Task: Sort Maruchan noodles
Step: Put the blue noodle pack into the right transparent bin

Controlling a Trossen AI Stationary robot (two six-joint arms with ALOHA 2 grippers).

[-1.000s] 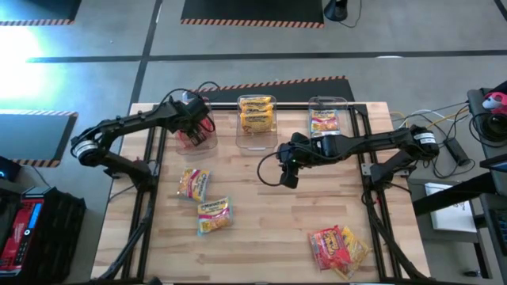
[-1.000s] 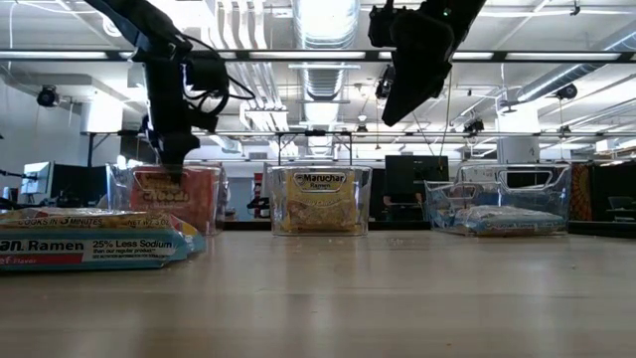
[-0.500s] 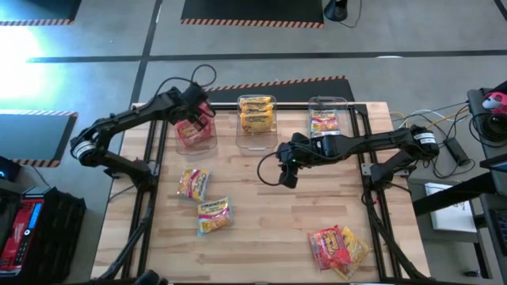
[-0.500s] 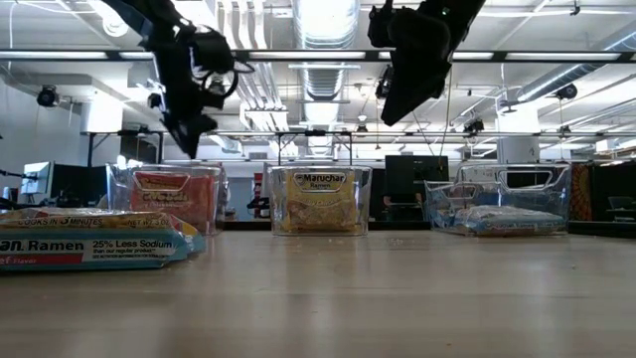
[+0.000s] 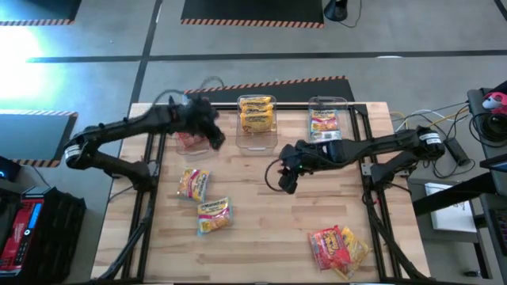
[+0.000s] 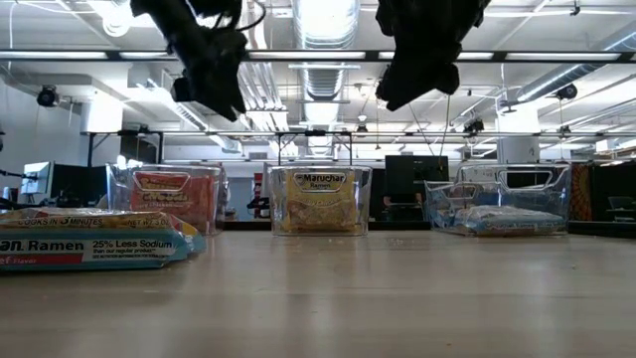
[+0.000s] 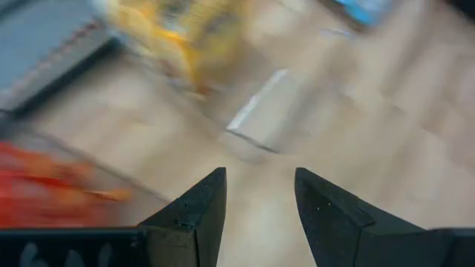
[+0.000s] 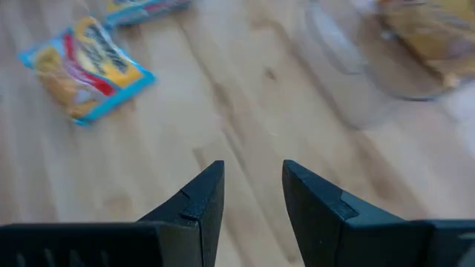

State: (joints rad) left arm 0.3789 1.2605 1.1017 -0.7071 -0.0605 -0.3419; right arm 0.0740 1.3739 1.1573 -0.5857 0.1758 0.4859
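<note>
Three clear bins stand along the far edge. The left bin holds red Maruchan noodles, the middle bin yellow-orange ones, and the right bin multicoloured ones. Two multicoloured packets lie flat on the table at the left. A small pile lies near the front right corner. My left gripper hangs open above the left bin's right side, holding nothing. My right gripper hangs open over the table's middle, also holding nothing.
Bare wooden tabletop lies between the loose packets on the left and the pile at the front right. In the low view a packet lies close to the camera at the left.
My left gripper has risen out of the left bin, swung toward the table's right edge and tipped from pointing down to slanting. The red packets stay in the bin. My right gripper has rolled a little about its own axis and otherwise held its place.
</note>
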